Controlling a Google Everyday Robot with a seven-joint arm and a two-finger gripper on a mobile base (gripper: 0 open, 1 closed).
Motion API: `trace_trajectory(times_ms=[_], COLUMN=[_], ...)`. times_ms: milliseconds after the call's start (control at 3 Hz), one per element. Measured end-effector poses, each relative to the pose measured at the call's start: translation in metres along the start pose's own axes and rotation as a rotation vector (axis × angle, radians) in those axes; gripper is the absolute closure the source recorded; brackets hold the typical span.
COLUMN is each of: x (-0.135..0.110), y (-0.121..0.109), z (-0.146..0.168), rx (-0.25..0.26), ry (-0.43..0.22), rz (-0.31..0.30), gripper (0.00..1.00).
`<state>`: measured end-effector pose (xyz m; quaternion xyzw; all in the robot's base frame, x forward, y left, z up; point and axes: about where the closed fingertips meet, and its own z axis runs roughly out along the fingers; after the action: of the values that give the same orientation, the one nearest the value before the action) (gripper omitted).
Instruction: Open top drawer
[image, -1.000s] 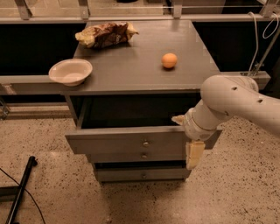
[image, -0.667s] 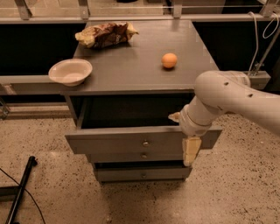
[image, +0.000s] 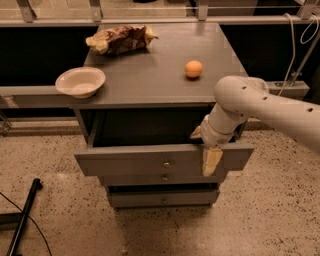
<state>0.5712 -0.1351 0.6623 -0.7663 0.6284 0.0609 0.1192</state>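
The top drawer is the widest grey drawer of the cabinet, with a small round metal knob at its centre. It stands pulled out well past the two narrower drawers below, and its box is dark inside. My gripper is at the right part of the drawer's front, over its top edge. One cream finger hangs in front of the drawer front and the other sits behind it inside the drawer. The fingers are apart. My white arm reaches in from the right.
On the grey cabinet top lie a white bowl at the left edge, a crumpled snack bag at the back and an orange. Two narrower drawers sit below. A black pole lies on the floor at left.
My gripper and arm have moved a little down and to the left along the drawer front. The drawer itself has stayed where it was.
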Motion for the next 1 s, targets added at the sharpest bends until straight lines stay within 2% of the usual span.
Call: trace_trajectory(times_ms=[333,667,1000], x=[0.009,0.015,0.014], y=[0.005,0.019,0.028], z=[0.015,0.015,0.012], rx=[-0.05,-0.081,-0.096], ry=[0.002,0.018,0.028], rz=[0.004,0.006,0.001], gripper=[0.31,0.55,0.62])
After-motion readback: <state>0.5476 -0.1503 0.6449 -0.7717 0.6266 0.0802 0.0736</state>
